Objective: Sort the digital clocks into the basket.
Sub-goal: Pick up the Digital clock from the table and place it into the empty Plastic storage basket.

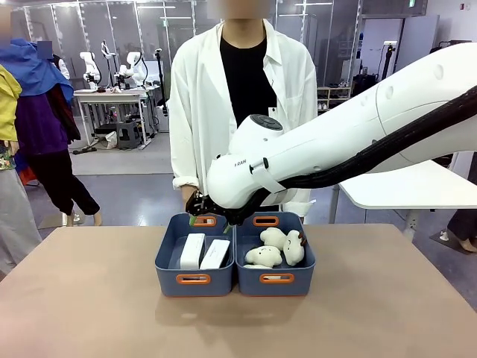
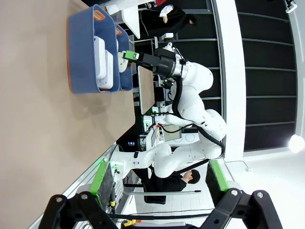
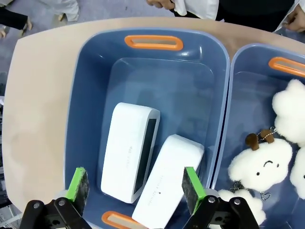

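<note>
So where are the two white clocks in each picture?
Front view: digital clocks, side by side in the left blue basket.
Left wrist view: digital clocks, top left, in the nearer basket.
Right wrist view: digital clocks, centre, in the basket.
Shared landmark: the orange handle slot.

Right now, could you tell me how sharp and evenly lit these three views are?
Front view: sharp, soft shadows under the baskets. Left wrist view: rolled sideways, lamp glare at lower right. Right wrist view: crisp clocks, wide-angle curving of the table edge.
</note>
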Controlling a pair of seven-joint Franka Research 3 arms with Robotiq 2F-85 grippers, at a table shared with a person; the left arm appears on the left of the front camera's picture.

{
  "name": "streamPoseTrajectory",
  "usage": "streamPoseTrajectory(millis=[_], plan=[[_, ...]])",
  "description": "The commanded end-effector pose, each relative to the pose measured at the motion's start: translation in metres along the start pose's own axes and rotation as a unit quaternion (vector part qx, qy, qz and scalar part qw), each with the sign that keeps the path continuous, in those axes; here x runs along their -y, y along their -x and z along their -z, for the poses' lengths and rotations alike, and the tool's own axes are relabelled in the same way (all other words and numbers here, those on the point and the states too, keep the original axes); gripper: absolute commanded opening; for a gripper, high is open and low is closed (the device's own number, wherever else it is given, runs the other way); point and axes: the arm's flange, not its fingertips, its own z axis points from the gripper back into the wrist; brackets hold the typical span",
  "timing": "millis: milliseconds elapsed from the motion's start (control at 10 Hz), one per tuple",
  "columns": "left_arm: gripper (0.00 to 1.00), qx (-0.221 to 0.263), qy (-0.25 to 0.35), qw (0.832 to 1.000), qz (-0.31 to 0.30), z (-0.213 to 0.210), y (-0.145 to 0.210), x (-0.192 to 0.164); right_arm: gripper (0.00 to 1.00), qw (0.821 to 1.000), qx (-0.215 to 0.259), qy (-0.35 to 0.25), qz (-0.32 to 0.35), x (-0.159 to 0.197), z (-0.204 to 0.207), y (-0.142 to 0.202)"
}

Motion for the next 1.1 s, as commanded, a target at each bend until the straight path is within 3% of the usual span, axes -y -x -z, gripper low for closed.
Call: streamPoseTrajectory(millis=[0,1000], plan=[[1.00,0.002,-0.011,1.000,-0.007,-0.0003,0.0038,0.0037,1.00,1.000,-0.003,0.003,-0.002,0.0014,0.0051,0.0007],[1.00,0.002,-0.011,1.000,-0.007,-0.0003,0.0038,0.0037,1.00,1.000,-0.003,0.003,-0.002,0.0014,0.0051,0.0007]])
